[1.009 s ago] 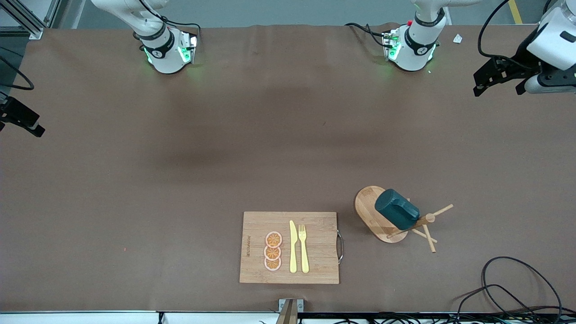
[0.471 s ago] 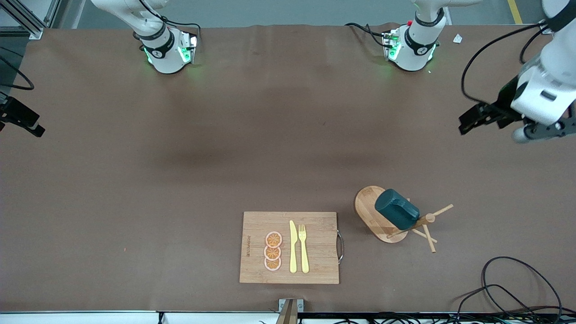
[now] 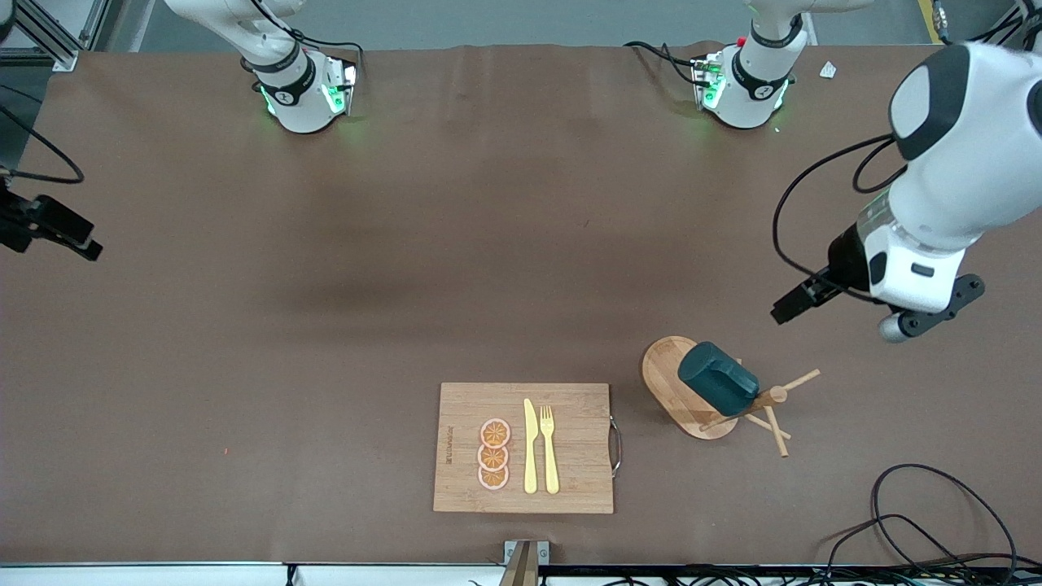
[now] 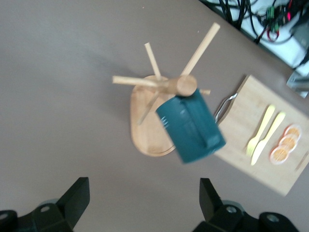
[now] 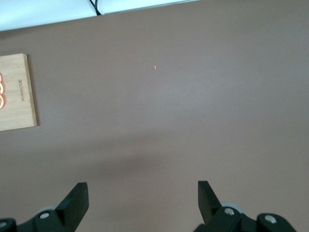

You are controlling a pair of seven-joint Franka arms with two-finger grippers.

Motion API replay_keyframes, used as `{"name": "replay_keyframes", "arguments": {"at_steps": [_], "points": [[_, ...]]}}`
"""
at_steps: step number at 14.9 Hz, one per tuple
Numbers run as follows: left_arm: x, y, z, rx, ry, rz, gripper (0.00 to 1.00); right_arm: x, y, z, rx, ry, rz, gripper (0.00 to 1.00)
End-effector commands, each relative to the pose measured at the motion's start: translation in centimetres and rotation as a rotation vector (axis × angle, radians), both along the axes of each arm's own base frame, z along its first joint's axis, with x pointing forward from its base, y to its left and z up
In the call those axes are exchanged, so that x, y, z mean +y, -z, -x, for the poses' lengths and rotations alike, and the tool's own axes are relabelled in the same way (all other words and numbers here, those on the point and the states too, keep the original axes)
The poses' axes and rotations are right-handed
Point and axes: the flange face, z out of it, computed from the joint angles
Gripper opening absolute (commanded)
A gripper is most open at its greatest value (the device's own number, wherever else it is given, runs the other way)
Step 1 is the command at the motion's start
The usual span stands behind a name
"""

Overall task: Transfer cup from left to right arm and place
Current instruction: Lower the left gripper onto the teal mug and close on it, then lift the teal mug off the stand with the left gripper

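Note:
The dark teal cup hangs tilted, bottom up, on a peg of a wooden mug tree toward the left arm's end of the table. In the left wrist view the cup hangs on the tree ahead of the fingers. My left gripper is open and empty in the air, over the table beside the tree; its wrist view shows the jaws wide apart. My right gripper is open and empty over bare table at the right arm's end.
A wooden cutting board lies beside the mug tree, near the front edge, with a yellow knife, a yellow fork and three orange slices on it. Black cables lie at the front corner by the left arm's end.
My left arm has swung from the table's end toward the mug tree, its gripper still well above and short of the cup. My right gripper has shifted slightly. The cup has not moved.

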Motion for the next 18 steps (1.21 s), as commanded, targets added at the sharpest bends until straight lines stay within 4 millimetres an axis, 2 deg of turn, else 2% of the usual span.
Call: {"name": "replay_keyframes", "arguments": {"at_steps": [1,2,3,8,12,15,18], "points": [[-0.8,2.3,-2.3,-0.037,-0.147,0.076,1.00,0.7,0.7,-0.7,0.011,-0.005,-0.002,1.00],[-1.4,2.3,-2.7,-0.062,-0.209,0.101,1.00,1.4,1.4,-1.3,0.009,-0.016,0.000,1.00],[-2.8,3.1,-2.9,-0.057,-0.244,0.112,1.00,1.8,1.6,-1.6,-0.001,-0.022,-0.002,1.00],[-3.4,8.6,-4.4,-0.010,-0.273,0.117,1.00,2.0,1.9,-1.9,-0.003,-0.024,-0.001,1.00],[-3.5,10.6,-4.9,0.035,-0.300,0.158,1.00,1.8,1.0,-1.8,-0.017,-0.022,-0.001,1.00],[-3.3,10.9,-5.0,0.058,-0.329,0.202,1.00,1.5,0.4,-1.7,-0.028,-0.021,0.001,1.00],[-3.4,12.0,-5.1,0.091,-0.352,0.235,1.00,0.9,-0.4,-1.7,-0.043,-0.013,0.001,1.00]]}}
